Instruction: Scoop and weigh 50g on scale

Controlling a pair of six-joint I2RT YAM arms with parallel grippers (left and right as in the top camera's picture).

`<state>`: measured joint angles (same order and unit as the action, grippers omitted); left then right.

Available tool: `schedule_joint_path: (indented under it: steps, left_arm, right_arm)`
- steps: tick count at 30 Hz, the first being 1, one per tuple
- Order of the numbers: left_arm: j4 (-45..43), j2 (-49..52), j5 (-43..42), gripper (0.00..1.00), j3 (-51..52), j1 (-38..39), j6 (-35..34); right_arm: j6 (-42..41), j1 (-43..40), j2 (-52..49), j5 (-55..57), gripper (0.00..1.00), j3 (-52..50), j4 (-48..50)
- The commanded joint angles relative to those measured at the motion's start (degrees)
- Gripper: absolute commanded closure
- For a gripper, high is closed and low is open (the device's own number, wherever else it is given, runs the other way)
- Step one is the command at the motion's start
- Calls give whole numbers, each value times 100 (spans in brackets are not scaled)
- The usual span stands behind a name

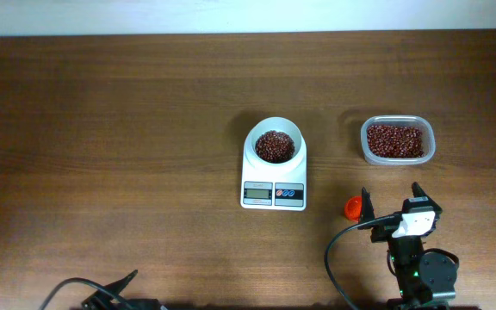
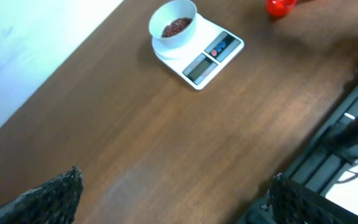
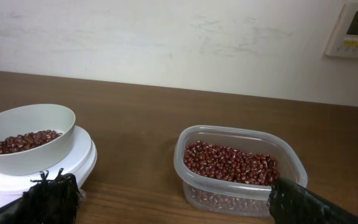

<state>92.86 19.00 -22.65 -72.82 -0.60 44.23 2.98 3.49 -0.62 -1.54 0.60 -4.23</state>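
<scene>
The white scale (image 1: 273, 181) stands mid-table, its round bowl (image 1: 275, 131) holding a heap of red-brown beans (image 1: 275, 146). More beans fill a clear tub (image 1: 396, 140) to its right. My right gripper (image 1: 391, 194) hovers near the front edge, open and empty, below the tub. In the right wrist view the gripper (image 3: 168, 180) faces the tub (image 3: 238, 171), with the bowl (image 3: 27, 134) at left. My left gripper (image 2: 175, 177) is open and empty at the front left, far from the scale (image 2: 207, 53).
A small red-orange scoop (image 1: 352, 206) lies on the table just left of the right gripper, and shows at the top of the left wrist view (image 2: 280, 6). A black cable (image 1: 334, 258) loops beside the right arm. A white wall stands behind the table.
</scene>
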Motion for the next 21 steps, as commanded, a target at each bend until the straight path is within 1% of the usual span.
schedule_joint_path:
  steps: [1,3,6,7,12,13,16,17,18,19,20,21]
  left_arm:
    - [179,-437,-352,1,-22,-68,463]
    - [179,-817,-350,1,-22,-70,472]
    - [177,-1735,-352,1,-20,-68,474]
    - [275,-1864,-358,1,-101,-68,566]
    - [236,-1836,-262,1,-107,-68,562]
    - [76,-1836,94,1,-107,-70,560]
    - [-422,-1836,286,1,66,-70,446]
    - [-688,-1836,407,1,210,-70,177]
    - [-1123,-1836,426,1,492,-68,-299]
    - [-1355,-1834,450,1,667,-70,-573]
    - [-1694,-1834,457,1,992,-70,-763]
    - [-1917,-1836,483,1,1246,-70,-763]
  right_arm:
    - [-39,59,44,-57,1,-26,-26]
    - [-39,59,44,-55,1,-26,-26]
    - [-39,59,44,-55,1,-26,-26]
    - [-39,59,44,-55,1,-26,-26]
    - [-39,59,44,-57,1,-26,-26]
    - [-39,59,44,-55,1,-26,-24]
    - [-39,59,44,-55,1,-26,-26]
    - [-39,59,44,-55,1,-26,-24]
    - [-39,59,44,-55,1,-26,-24]
    - [-39,59,44,-57,1,-26,-26]
    - [-39,59,44,-55,1,-26,-24]
    - [-39,59,44,-57,1,-26,-26]
